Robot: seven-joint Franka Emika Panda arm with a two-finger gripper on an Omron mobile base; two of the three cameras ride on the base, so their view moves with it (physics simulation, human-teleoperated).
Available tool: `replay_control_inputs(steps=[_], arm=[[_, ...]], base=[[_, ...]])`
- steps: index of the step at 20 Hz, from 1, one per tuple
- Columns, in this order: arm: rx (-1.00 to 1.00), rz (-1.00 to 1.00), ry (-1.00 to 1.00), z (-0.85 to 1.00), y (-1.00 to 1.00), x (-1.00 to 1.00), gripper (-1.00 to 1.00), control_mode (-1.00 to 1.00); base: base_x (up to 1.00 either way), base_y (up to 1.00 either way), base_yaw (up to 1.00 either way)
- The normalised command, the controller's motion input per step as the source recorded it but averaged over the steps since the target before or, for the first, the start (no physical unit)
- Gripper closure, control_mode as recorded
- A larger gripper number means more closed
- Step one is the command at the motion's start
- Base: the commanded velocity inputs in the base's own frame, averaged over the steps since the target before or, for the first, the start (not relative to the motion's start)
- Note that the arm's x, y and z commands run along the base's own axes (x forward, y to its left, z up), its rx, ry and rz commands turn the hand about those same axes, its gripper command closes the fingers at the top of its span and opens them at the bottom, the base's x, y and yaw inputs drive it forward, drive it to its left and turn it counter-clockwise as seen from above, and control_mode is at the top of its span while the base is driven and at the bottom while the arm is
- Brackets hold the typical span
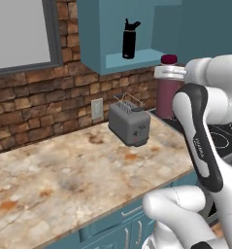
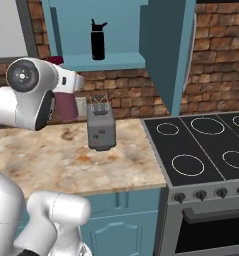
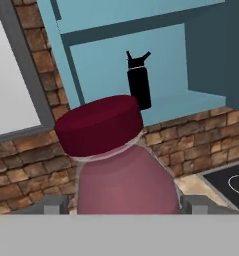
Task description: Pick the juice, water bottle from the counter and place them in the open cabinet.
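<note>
My gripper is shut on the juice, a maroon bottle with a round maroon cap, with a finger on each side of its body. The juice hangs upright above the right end of the counter, and my hand wraps it just below the cap. In the right base view the juice is partly hidden behind my arm. The black water bottle stands upright on the shelf of the open cabinet, up and left of the juice. In the hand view the water bottle stands just beyond the cap.
A grey toaster stands on the counter below the cabinet, beside a wall outlet. A black stove adjoins the counter on the right. A window sits in the brick wall to the left. A tall teal panel flanks the cabinet's right side.
</note>
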Motion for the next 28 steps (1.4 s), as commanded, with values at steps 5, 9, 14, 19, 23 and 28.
replay_control_inputs(steps=[5,9,14,19,23,28], arm=[[0.07,0.0,-0.15,0.25,0.0,0.1,1.0,-1.0],[0.08,0.0,-0.22,0.02,0.15,0.37,1.0,-1.0],[0.03,0.0,-0.05,0.41,0.3,0.34,1.0,-1.0],[0.0,0.0,0.02,0.77,0.08,0.03,1.0,-1.0],[0.0,0.03,0.19,0.31,0.0,0.39,1.0,-1.0],[0.0,0.04,0.11,-0.16,0.0,0.51,1.0,-1.0]], base=[[0.0,0.0,0.0],[0.0,0.0,0.0],[0.0,0.0,0.0],[0.0,0.0,0.0],[0.0,0.0,0.0],[0.0,0.0,0.0]])
